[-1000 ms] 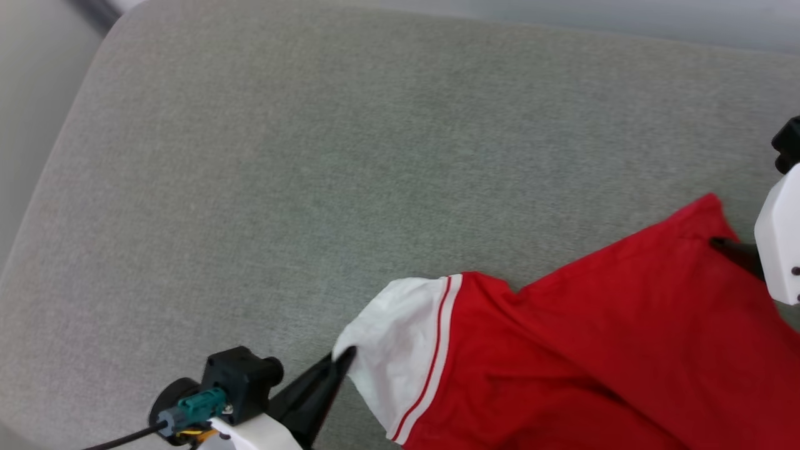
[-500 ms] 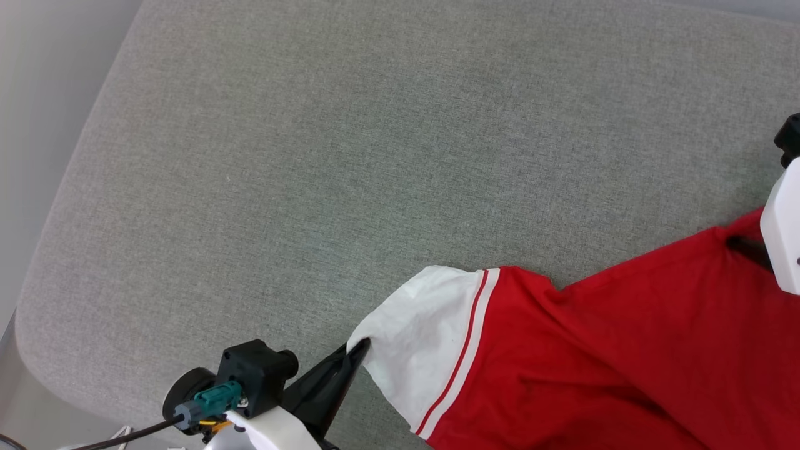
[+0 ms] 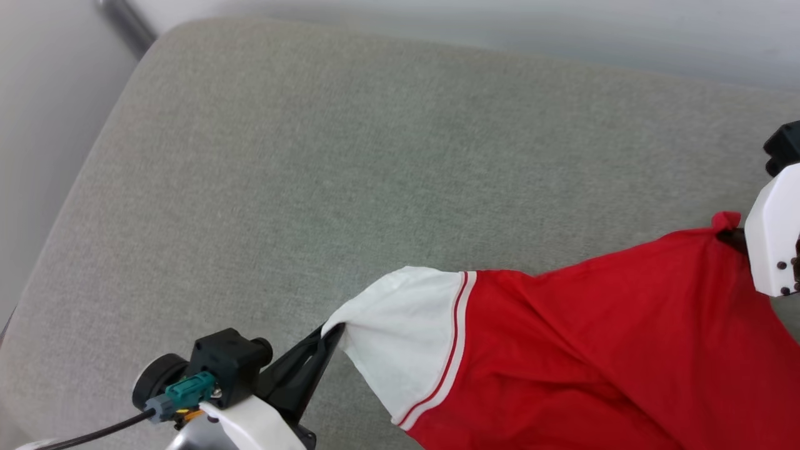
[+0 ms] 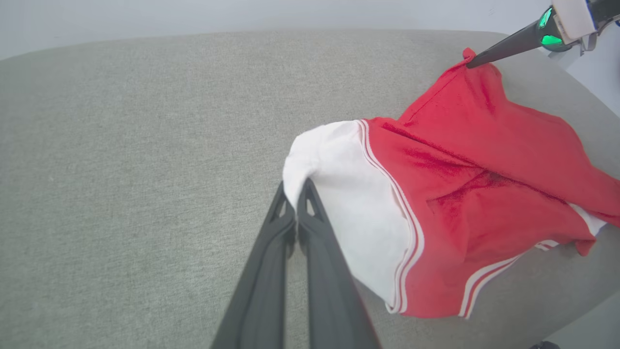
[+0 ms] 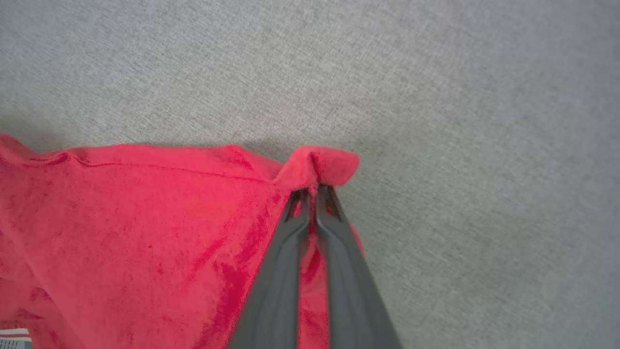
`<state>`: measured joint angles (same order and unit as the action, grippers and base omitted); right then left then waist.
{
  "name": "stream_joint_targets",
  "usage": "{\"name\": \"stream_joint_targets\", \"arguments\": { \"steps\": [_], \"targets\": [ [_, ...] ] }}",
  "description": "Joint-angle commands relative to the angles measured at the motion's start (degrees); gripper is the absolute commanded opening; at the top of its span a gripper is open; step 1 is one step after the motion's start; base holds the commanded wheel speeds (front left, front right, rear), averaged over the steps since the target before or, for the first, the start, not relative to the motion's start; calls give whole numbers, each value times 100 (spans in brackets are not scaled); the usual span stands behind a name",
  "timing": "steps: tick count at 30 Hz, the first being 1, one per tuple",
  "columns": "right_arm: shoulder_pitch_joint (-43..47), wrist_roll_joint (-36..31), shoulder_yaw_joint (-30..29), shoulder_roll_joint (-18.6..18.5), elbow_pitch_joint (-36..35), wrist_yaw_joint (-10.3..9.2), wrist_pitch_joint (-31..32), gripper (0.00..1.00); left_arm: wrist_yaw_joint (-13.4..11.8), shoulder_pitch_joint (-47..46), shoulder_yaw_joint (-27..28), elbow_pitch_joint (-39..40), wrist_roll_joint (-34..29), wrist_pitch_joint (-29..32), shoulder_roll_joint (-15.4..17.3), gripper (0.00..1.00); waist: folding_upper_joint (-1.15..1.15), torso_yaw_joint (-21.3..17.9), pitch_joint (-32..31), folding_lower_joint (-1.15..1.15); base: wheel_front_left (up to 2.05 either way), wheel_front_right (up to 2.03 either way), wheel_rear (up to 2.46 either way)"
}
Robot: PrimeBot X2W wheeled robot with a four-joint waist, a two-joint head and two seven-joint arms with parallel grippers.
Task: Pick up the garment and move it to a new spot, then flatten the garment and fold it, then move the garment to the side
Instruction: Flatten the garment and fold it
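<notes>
The garment (image 3: 594,337), a red T-shirt with a white short sleeve and red-and-white striped trim, lies stretched across the lower right of the grey cushion (image 3: 350,156). My left gripper (image 3: 331,330) is shut on the tip of the white sleeve (image 4: 334,194); in the left wrist view the left gripper (image 4: 295,186) pinches the sleeve's edge. My right gripper (image 5: 314,186) is shut on a bunched red corner of the garment (image 5: 145,232), seen at the far right of the head view as the right gripper (image 3: 728,236). The cloth pulls taut between both grips.
The grey cushion has a rounded left edge (image 3: 75,187) with pale floor beyond it. A dark bar (image 3: 125,28) shows at the upper left. Open cushion lies behind and left of the garment.
My right gripper has shut on the red corner of the garment. The cloth now stretches tighter between both grippers. The head camera has shifted.
</notes>
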<state>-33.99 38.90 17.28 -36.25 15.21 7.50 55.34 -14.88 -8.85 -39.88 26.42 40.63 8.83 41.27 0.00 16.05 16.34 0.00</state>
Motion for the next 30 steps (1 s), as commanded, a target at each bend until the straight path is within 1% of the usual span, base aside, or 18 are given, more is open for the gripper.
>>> {"name": "stream_joint_targets", "arguments": {
  "steps": [1, 3, 5, 9, 14, 19, 23, 27, 30],
  "targets": [
    [-54, 37, -10, -49, 13, -2, -83, 0, -37, -18, 45, 37, -18, -34, 44, 0, 0, -253, -341, 0, 0, 0, 0],
    [-87, 133, -50, -76, -12, -2, -230, 0, -66, -80, 133, 77, -100, -38, 164, 0, 0, -364, -531, 0, 0, 0, 0],
    [-140, 227, -98, -10, -52, -1, -362, 0, -82, -178, 213, 74, -208, -27, 292, 0, 0, -491, -732, 0, 0, 0, 0],
    [-271, 299, -219, -43, -267, -2, -517, 0, -88, -408, 423, 154, -270, -40, 442, 0, 0, -776, -1040, 0, 0, 0, 0],
    [-392, 399, -384, -66, -759, -2, -672, 0, -97, -829, 741, 264, -459, -50, 686, 0, 0, -1126, -1355, 0, 0, 0, 0],
    [-528, 458, -536, -96, -1351, -2, -760, 0, -53, -1305, 1055, 357, -535, -69, 818, 0, 0, -1518, -1589, 0, 0, 0, 0],
    [-626, 576, -848, -98, -1828, -2, -824, 0, 1, -1731, 1322, 461, -584, -33, 949, 0, 0, -1742, -1624, 0, 0, 0, 0],
    [-805, 516, -1035, -156, -2317, -2, -883, 0, 16, -2198, 1636, 534, -700, -93, 1100, 0, 0, -2000, -1588, 0, 0, 0, 0],
    [-997, 533, -1188, -103, -2574, -2, -997, 0, 125, -2581, 1803, 602, -768, -39, 1234, 0, 0, -2168, -1509, 0, 0, 0, 0]
  ]
}}
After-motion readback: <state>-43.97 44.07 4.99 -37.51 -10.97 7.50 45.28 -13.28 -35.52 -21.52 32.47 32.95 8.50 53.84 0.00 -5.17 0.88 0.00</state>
